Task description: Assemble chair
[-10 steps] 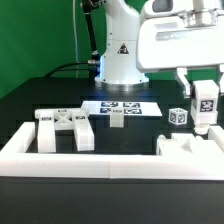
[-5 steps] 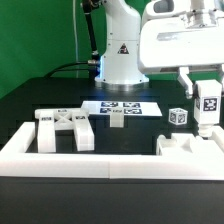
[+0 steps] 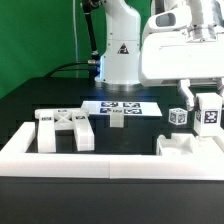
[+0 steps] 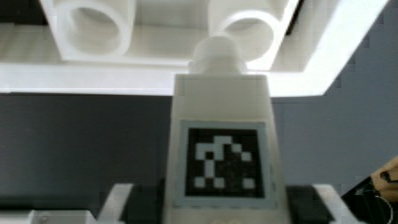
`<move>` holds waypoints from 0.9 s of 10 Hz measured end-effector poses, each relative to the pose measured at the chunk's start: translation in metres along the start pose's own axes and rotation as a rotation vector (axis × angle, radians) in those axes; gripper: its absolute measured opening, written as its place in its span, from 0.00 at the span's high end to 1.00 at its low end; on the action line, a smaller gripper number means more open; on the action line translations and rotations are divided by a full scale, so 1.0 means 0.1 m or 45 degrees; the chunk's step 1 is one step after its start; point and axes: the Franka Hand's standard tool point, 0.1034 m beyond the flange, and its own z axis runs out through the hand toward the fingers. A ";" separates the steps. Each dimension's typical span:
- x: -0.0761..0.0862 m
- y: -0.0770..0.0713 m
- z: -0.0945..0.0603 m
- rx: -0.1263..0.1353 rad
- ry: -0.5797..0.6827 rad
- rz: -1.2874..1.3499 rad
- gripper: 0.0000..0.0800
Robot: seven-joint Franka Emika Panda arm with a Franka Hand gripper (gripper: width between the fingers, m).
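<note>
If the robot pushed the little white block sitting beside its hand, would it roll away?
Probably not. The little block has flat sides and square corners, so it would likely slide on the dark table rather than roll. It looks like hard plastic, so probably stiff. Small and squat, it seems light and unlikely to tip.

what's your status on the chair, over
Gripper shut on leg. Leg upright, over seat, not yet joined. Nothing in the way.
</note>
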 end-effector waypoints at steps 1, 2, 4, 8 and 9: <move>-0.01 -0.04 0.00 0.005 -0.002 -0.006 0.64; -0.03 -0.07 0.01 0.007 -0.006 -0.011 0.64; -0.02 -0.07 0.02 0.009 -0.010 -0.011 0.64; -0.08 -0.15 0.16 0.017 -0.014 -0.024 0.64; -0.08 -0.16 0.16 0.017 -0.005 -0.026 0.64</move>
